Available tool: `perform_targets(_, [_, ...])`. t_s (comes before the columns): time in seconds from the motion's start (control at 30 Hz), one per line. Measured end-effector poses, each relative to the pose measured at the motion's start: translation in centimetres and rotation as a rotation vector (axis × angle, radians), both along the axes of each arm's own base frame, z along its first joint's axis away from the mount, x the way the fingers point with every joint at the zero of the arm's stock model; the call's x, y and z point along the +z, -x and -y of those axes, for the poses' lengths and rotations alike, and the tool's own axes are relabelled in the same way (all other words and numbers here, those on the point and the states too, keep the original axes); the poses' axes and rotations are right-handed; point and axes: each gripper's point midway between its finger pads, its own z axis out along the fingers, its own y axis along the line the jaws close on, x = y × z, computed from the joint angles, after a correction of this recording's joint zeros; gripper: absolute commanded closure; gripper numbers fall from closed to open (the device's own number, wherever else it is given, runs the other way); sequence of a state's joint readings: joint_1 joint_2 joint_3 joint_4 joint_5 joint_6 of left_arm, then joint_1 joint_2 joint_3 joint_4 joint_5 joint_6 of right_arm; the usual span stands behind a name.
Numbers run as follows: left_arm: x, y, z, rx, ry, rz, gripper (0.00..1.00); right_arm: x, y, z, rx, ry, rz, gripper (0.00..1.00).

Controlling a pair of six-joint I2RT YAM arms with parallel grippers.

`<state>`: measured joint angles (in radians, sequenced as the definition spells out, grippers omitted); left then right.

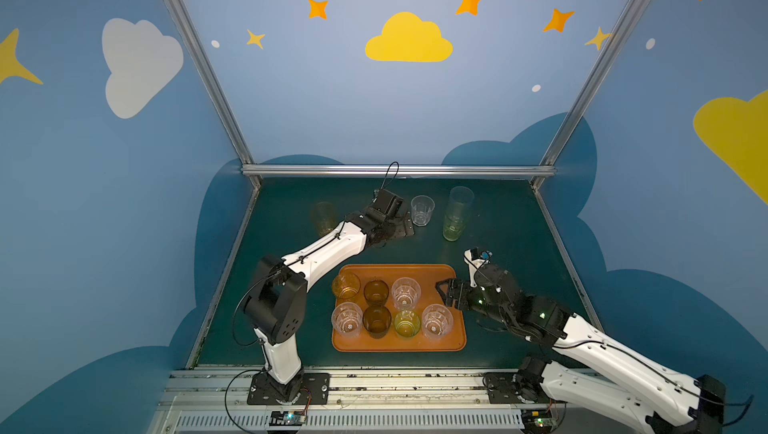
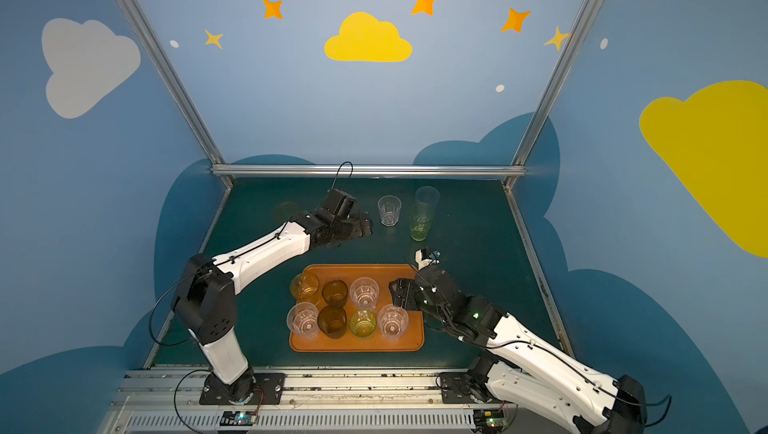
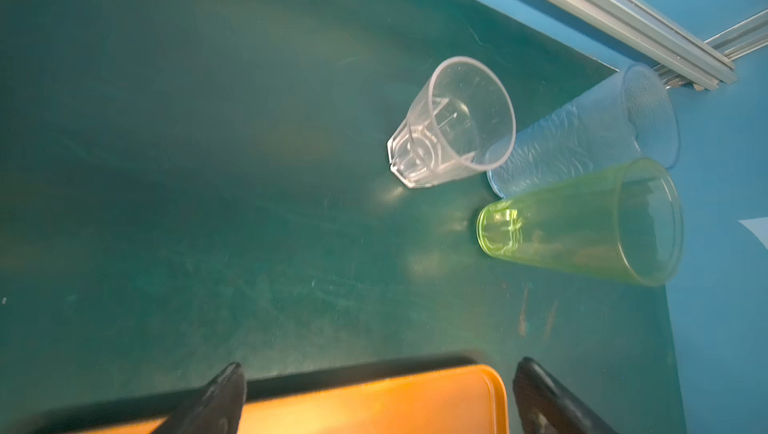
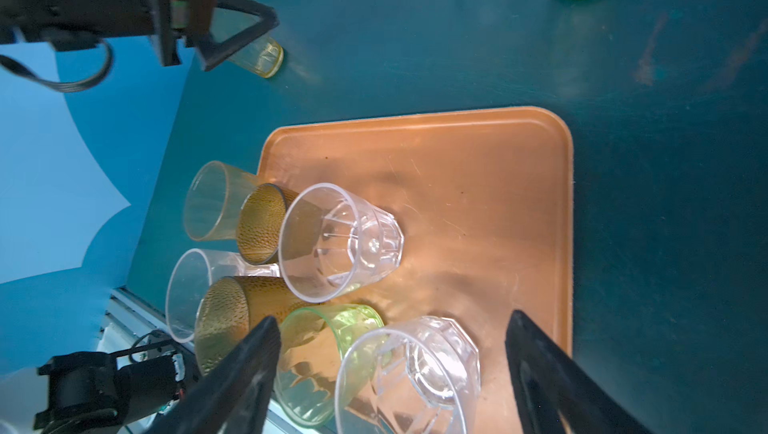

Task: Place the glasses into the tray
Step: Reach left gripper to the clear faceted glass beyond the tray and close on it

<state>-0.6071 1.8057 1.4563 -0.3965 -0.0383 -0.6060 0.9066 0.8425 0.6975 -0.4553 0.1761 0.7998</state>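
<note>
The right gripper (image 4: pixel 392 319) is spread and empty above the tray (image 4: pixel 478 183), whose seven glasses (image 1: pixel 376 290) stand upright; a clear faceted glass (image 4: pixel 415 374) shows between its jaws, untouched. The left gripper (image 3: pixel 380 363), likewise spread and empty, hovers over the surface (image 3: pixel 208 162), with three more glasses (image 3: pixel 453 124) ahead of it.

Blue walls (image 1: pixel 332 112) with painted clouds and stars, aluminium frame rails (image 1: pixel 399 170), dark teal tabletop (image 1: pixel 519 224), slotted metal base (image 1: pixel 374 386) in front.
</note>
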Motion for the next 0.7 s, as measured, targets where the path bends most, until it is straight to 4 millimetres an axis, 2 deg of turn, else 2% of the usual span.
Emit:
perform_targets(0.17, [-0.5, -1.7, 0.0, 0.012, -0.009, -0.001, 0.04, 1.2, -0.2, -0.1, 0.001, -0.044, 0.027, 0.16])
perform_targets(0.3, [-1.4, -3.0, -0.1, 0.018, -0.013, -0.012, 0.14, 2.2, -0.3, 0.2, -0.003, -0.080, 0.051, 0.16])
perform_targets(0.47, [-2.5, -4.0, 0.5, 0.001, 0.006, -0.032, 0.20, 3.2, -0.4, 0.6, -0.010, -0.118, 0.077, 0.16])
perform_targets(0.53, [-2.6, -4.6, 0.9, -0.005, 0.015, -0.032, 0.21, 3.1, -0.3, 0.8, -0.011, -0.130, 0.082, 0.16])
perform_targets(0.7, [-2.4, -5.7, 1.9, -0.019, 0.037, -0.022, 0.27, 1.1, 0.2, 1.1, -0.014, -0.124, 0.043, 0.16])
